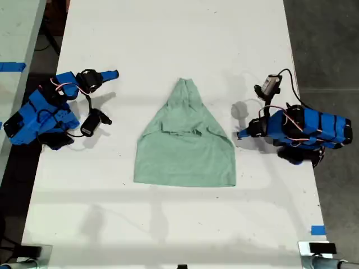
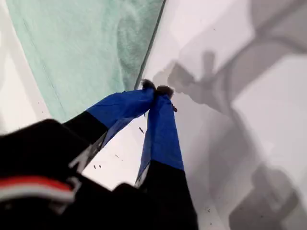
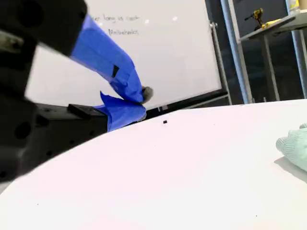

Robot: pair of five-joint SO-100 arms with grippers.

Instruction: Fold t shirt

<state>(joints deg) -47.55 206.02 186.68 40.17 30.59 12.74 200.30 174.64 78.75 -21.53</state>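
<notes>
- You have the small pale mint-green cloth t shirt (image 1: 185, 151) flat mid-way along the white table (image 1: 168, 33), between the arms, its upper sides drawn in to a narrow tip.
- My first gripper (image 1: 240, 135) rests just beside the shirt's edge at the exterior view's right, jaws pinched together on nothing.
- My second gripper (image 1: 114, 74) sits well apart, jaws near-closed and empty.
- You are likely between folds: next, open a gripper, pinch the narrow tip and carry it toward the hem.
</notes>
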